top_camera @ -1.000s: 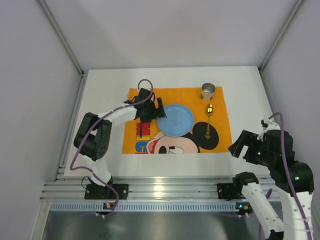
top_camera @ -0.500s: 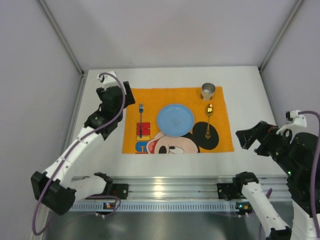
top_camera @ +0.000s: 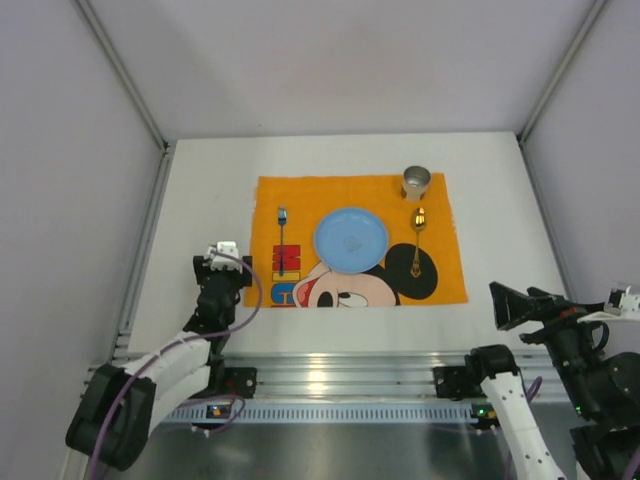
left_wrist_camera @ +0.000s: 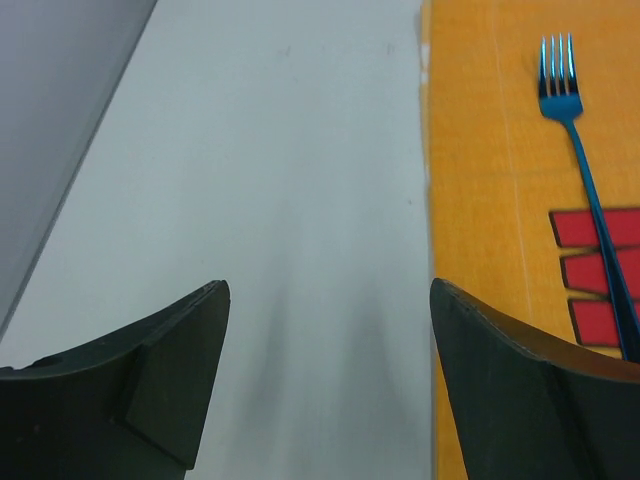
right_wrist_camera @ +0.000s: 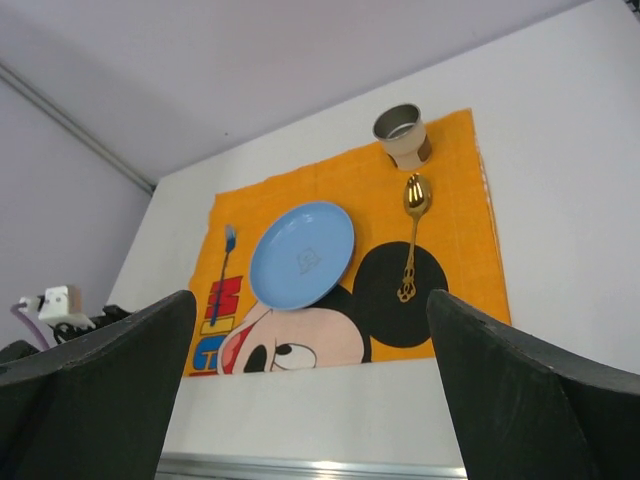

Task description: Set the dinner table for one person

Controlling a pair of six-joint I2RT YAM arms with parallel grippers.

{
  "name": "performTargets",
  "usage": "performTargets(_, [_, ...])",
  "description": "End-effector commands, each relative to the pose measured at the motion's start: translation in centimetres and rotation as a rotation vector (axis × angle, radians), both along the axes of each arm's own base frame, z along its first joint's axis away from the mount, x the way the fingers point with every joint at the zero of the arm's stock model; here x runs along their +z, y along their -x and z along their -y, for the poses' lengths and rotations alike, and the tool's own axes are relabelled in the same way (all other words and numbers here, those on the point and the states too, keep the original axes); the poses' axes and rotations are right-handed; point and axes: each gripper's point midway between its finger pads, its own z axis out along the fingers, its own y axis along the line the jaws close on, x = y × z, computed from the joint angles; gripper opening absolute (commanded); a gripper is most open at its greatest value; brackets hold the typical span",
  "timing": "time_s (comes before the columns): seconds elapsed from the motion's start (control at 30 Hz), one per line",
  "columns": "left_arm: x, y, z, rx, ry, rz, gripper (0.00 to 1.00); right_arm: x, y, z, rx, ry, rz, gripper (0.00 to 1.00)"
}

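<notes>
The white dinner table (top_camera: 200, 190) bears an orange Mickey Mouse cloth (top_camera: 440, 280). On the cloth lie a blue fork (top_camera: 282, 240) at left, a blue plate (top_camera: 350, 240) in the middle, a gold spoon (top_camera: 417, 242) at right and a metal cup (top_camera: 416, 182) above the spoon. My left gripper (top_camera: 217, 268) is open and empty, low over the bare table left of the cloth; the fork (left_wrist_camera: 585, 180) lies to its right. My right gripper (top_camera: 512, 305) is open and empty, raised near the table's front right, looking over the plate (right_wrist_camera: 300, 255), spoon (right_wrist_camera: 411, 235), cup (right_wrist_camera: 402, 135) and fork (right_wrist_camera: 221, 268).
A ribbed aluminium rail (top_camera: 330, 380) runs along the near edge, with both arm bases on it. Grey walls and slanted frame posts (top_camera: 125, 75) enclose the table on three sides.
My left arm has pulled back from the cloth's far left corner toward the near left of the table. My right arm has drawn back higher and to the right. The fork lies free on the cloth.
</notes>
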Motion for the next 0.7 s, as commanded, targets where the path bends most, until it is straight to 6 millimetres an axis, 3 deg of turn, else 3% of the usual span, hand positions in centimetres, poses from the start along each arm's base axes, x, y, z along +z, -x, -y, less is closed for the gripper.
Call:
performTargets(0.0, [4.9, -2.8, 0.3, -0.025, 0.165, 0.247, 0.86, 1.4, -1.8, -0.8, 0.037, 0.009, 0.017, 1.0])
performTargets(0.03, [5.8, -3.5, -0.8, 0.009, 0.184, 0.291, 0.85, 1.5, -2.0, -0.8, 0.037, 0.016, 0.015, 1.0])
performTargets(0.07, [4.6, -4.3, -1.2, 0.033, 0.173, 0.246, 0.85, 1.7, -2.6, -0.9, 0.039, 0.023, 0.01, 1.0])
performTargets(0.1, [4.6, -5.0, -1.4, 0.039, 0.182, 0.249, 0.85, 1.8, -2.8, -1.1, 0.05, 0.029, 0.008, 1.0])
performTargets(0.13, [5.6, -6.3, -2.4, 0.053, 0.192, 0.275, 0.83, 1.9, -3.1, -1.1, 0.053, 0.04, 0.007, 1.0])
performTargets(0.23, [3.7, -9.3, -3.1, 0.078, 0.232, 0.217, 0.8, 2.3, -4.2, -1.3, 0.054, 0.053, 0.001, 1.0])
performTargets(0.27, [1.8, -9.8, -3.3, 0.093, 0.236, 0.188, 0.79, 2.5, -4.9, -1.4, 0.055, 0.056, 0.002, 1.0])
performTargets(0.33, [1.4, -11.5, -3.6, 0.089, 0.224, 0.154, 0.8, 2.7, -5.5, -1.5, 0.06, 0.062, 0.009, 1.0])
performTargets(0.37, [0.6, -11.5, -3.4, 0.097, 0.26, 0.08, 0.83, 2.8, -6.2, -1.6, 0.06, 0.062, 0.011, 1.0])
performTargets(0.4, [1.8, -11.7, -3.7, 0.09, 0.251, 0.151, 0.85, 2.8, -6.4, -1.7, 0.061, 0.059, 0.015, 1.0])
performTargets(0.5, [1.0, -11.3, -3.4, 0.076, 0.249, 0.113, 0.87, 1.4, -8.3, -1.4, 0.028, 0.051, -0.014, 1.0])
performTargets(0.53, [0.5, -11.2, -3.3, 0.079, 0.253, 0.082, 0.99, 0.9, -8.9, -1.3, 0.016, 0.047, -0.027, 1.0])
performTargets(0.67, [0.8, -11.2, -3.4, 0.073, 0.24, 0.117, 0.99, -2.7, -14.2, 0.4, -0.129, 0.037, -0.094, 1.0])
